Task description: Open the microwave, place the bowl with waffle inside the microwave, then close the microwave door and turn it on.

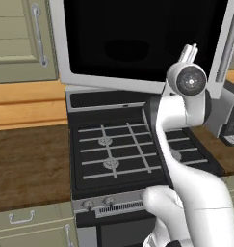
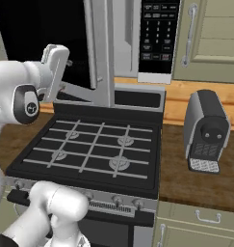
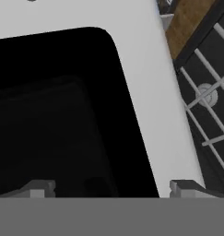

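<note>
Stove lies nearest, 4 burners bare; no bowl or waffle on it, so I cannot place either. Coffee machine stands on the counter to the stove's right.

Claw: the 2 tips stand well apart, nothing between them, close against the microwave door, straddling the silver frame beside the black glass.

Door swung out over the stove, keypad exposed behind it. Judgement: the claw presses on the frame to swing the door shut, the closing step.
</note>
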You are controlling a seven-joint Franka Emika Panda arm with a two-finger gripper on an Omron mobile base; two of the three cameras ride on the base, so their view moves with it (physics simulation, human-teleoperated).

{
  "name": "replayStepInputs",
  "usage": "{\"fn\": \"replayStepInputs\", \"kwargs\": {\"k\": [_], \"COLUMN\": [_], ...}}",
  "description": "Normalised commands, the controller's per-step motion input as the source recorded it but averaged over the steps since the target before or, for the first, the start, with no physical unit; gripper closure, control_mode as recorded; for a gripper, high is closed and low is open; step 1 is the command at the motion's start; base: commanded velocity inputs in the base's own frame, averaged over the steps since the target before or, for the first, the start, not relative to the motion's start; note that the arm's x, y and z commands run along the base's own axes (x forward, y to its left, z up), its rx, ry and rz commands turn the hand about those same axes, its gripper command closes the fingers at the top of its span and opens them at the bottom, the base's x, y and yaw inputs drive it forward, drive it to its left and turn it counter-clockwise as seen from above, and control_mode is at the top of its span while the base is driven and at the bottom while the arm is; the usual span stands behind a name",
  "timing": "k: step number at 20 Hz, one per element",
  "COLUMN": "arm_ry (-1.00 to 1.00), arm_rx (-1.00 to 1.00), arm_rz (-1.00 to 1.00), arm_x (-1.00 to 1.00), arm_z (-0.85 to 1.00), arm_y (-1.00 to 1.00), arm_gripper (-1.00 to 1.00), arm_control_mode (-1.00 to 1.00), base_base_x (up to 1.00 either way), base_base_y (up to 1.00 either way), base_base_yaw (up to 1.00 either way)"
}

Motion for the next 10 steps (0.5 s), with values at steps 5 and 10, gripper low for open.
{"fn": "replayStepInputs", "kwargs": {"k": [5, 10], "arm_ry": [0.07, 0.05], "arm_rx": [0.01, 0.00], "arm_rz": [0.00, 0.00], "arm_x": [0.70, 0.60], "arm_z": [0.00, 0.00], "arm_y": [-0.14, -0.13], "arm_gripper": [-1.00, -1.00], "arm_control_mode": [-1.00, -1.00], "base_base_x": [0.00, 0.00], "base_base_y": [0.00, 0.00], "base_base_yaw": [0.00, 0.00]}}
